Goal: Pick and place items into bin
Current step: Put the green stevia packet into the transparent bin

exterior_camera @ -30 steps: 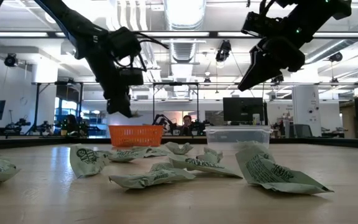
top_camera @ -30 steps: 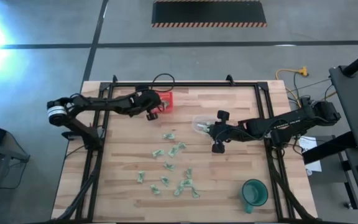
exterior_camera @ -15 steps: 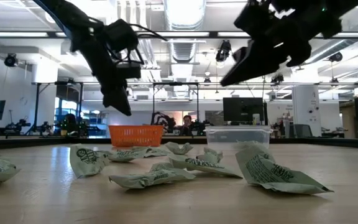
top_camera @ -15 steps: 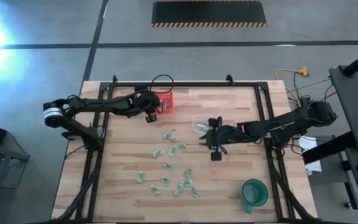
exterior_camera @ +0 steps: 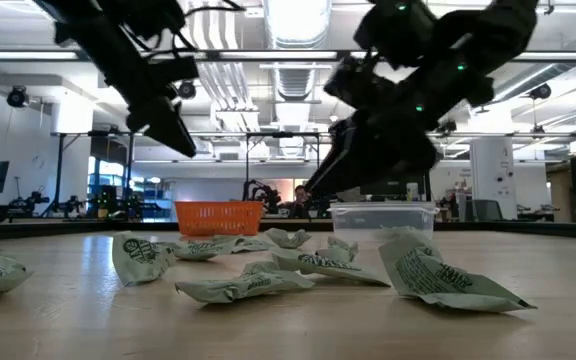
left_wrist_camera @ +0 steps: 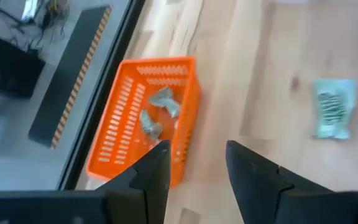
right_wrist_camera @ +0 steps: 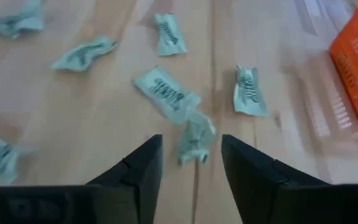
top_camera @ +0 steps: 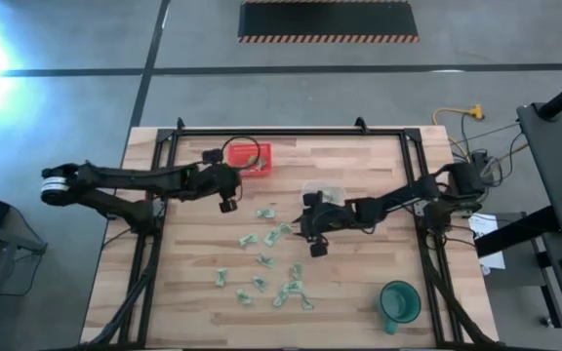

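Several small pale green wrapped items [top_camera: 273, 255] lie scattered on the wooden table. The orange bin [top_camera: 259, 156] stands at the far edge, and two items [left_wrist_camera: 156, 112] lie inside it. My left gripper [left_wrist_camera: 197, 165] is open and empty. It hovers above the table just on the near side of the bin [left_wrist_camera: 160, 62]. My right gripper [right_wrist_camera: 191, 158] is also open and hovers over the middle of the table. A crumpled item [right_wrist_camera: 195, 140] lies on the wood just ahead of its fingers and is not touched.
A clear plastic container [top_camera: 325, 192] stands right of centre, close behind the right gripper [top_camera: 310, 237]. A green cup [top_camera: 398, 302] stands at the near right corner. A black frame runs along the table's edges. Bare wood lies at the left and far right.
My left gripper has drawn back from above the bin toward the near edge. My right gripper has moved toward the table's left, away from the clear container and over the scattered items, and has come lower.
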Available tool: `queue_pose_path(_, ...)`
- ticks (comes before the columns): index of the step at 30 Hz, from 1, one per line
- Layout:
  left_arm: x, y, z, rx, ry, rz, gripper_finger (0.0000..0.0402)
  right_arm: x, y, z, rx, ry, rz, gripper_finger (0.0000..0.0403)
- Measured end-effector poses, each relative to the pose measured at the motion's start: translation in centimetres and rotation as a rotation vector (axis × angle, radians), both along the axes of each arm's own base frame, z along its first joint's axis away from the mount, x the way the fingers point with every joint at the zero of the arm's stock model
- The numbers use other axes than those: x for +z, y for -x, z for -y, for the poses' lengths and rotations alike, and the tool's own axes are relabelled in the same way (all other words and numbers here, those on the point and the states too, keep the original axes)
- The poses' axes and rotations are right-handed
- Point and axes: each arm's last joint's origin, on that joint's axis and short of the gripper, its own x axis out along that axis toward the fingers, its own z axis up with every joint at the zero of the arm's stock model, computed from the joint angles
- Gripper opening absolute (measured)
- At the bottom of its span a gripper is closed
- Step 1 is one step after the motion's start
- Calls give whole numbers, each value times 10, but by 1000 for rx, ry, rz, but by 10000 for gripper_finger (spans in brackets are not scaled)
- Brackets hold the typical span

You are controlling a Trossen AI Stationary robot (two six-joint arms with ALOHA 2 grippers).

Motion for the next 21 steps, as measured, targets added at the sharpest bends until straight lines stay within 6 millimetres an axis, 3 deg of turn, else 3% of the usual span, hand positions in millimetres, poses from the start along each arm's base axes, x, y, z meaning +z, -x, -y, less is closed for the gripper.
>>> queue_pose_path(9,1,25,21,-29,53,117,139,-19,-25,5,-56,-41,-101,196)
queue_pose_path(21,0,29,32,-48,95,157,139,-23,-32,6,-81,-54,-208,175)
